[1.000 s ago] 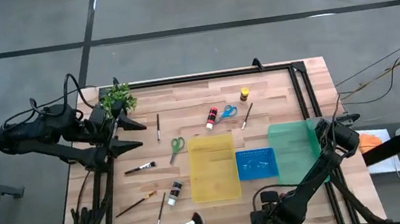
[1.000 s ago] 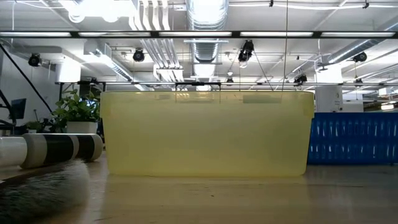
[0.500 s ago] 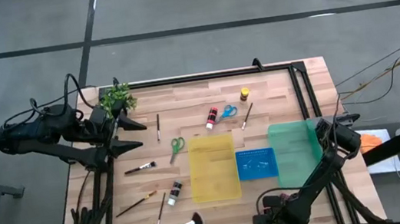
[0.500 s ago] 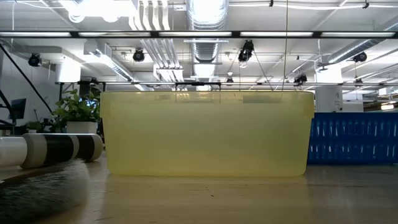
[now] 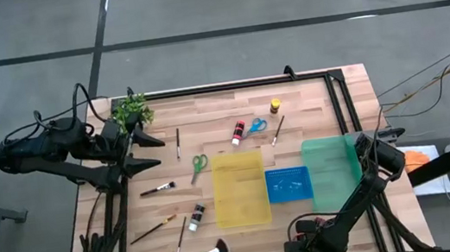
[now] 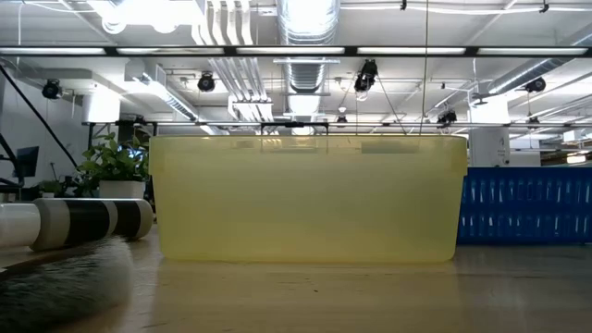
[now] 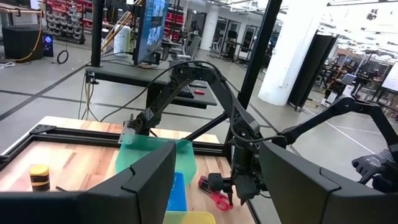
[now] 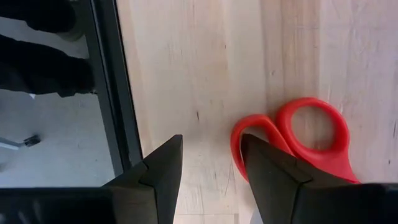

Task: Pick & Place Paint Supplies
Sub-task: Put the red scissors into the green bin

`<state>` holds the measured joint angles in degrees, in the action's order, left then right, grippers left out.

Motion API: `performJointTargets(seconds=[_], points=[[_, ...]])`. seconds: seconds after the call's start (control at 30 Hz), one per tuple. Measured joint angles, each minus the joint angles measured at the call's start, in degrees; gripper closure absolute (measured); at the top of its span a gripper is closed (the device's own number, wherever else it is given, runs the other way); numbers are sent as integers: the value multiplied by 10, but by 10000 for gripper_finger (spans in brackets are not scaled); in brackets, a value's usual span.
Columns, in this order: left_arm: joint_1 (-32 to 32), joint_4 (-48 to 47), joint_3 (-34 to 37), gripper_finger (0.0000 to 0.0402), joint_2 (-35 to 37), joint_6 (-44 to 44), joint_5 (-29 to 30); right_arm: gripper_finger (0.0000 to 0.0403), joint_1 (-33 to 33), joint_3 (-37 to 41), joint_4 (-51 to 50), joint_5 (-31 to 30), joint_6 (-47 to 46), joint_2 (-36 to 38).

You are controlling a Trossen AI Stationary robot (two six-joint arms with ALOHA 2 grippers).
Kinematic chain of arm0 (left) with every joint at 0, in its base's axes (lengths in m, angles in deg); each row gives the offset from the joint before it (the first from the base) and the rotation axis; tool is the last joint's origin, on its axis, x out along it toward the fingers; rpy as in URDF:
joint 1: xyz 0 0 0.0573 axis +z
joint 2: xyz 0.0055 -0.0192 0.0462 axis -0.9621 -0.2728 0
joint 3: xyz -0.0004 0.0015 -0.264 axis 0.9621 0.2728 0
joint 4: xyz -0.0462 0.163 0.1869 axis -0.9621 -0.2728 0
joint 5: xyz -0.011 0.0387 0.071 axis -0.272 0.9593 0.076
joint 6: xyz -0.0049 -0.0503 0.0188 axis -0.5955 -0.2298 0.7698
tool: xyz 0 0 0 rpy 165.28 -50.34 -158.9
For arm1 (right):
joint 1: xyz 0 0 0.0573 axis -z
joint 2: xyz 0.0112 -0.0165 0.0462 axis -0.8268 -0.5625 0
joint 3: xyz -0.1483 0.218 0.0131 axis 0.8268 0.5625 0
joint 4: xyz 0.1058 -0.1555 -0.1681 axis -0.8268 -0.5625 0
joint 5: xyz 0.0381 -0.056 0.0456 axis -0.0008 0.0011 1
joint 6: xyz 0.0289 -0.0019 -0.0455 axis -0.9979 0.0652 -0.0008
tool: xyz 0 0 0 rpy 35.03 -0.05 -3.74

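We see a pale wooden table point(image 5: 215, 118) on a grey concrete floor, in a hall with ducts and strip lights overhead. Brushes, bottles and green scissors point(image 5: 198, 167) lie across its left half and far edge. The right gripper point(image 8: 208, 165) hangs open at the near edge, over red scissors point(image 8: 298, 143). The left gripper point(image 5: 148, 151) waits open at the left edge.

Two dark matte arms of jointed black segments, left arm point(image 5: 45, 150) trailed by looped black cables, tapered pointed fingers on left gripper point(image 5: 146, 151), right arm point(image 5: 364, 186) slender, angular black finger shells on right gripper point(image 8: 208, 177)
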<state>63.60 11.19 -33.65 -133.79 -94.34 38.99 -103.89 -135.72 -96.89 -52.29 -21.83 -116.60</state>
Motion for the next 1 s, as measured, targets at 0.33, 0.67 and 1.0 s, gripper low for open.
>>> performJointTargets(seconds=[0.33, 0.67, 1.0], points=[[0, -10, 0, 158, 0, 0, 0, 236, 1, 7, -2, -12, -18, 0], [0, -11, 0, 158, 0, 0, 0, 243, 1, 22, -1, -16, -16, 0], [0, -10, 0, 158, 0, -2, 0, 369, 2, 41, 9, -23, -6, 1]])
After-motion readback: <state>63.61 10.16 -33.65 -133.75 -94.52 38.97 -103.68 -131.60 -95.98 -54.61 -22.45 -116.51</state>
